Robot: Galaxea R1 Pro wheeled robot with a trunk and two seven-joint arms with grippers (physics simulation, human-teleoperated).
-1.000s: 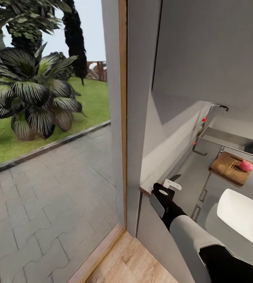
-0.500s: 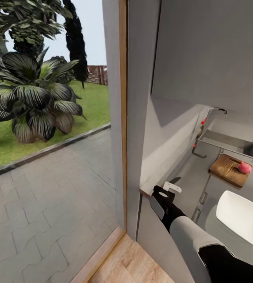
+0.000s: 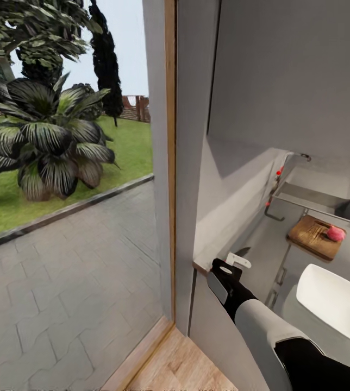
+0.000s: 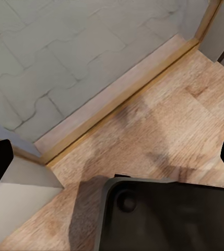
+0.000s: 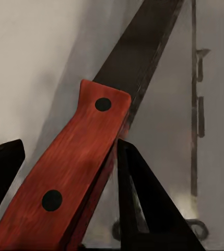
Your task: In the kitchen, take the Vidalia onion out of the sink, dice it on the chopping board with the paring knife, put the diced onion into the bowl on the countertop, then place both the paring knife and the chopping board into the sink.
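Bowl [image 3: 335, 307] cut off at the right frame edge, knife [image 5: 85, 167] tip and handle end cropped in the right wrist view, tap [image 3: 283, 168] detail too small to be read.

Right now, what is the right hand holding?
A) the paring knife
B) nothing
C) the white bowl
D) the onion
A: in the right wrist view the right hand is closed on the paring knife, its reddish handle between the fingers and the dark blade pointing away; the pink onion still lies on the chopping board.
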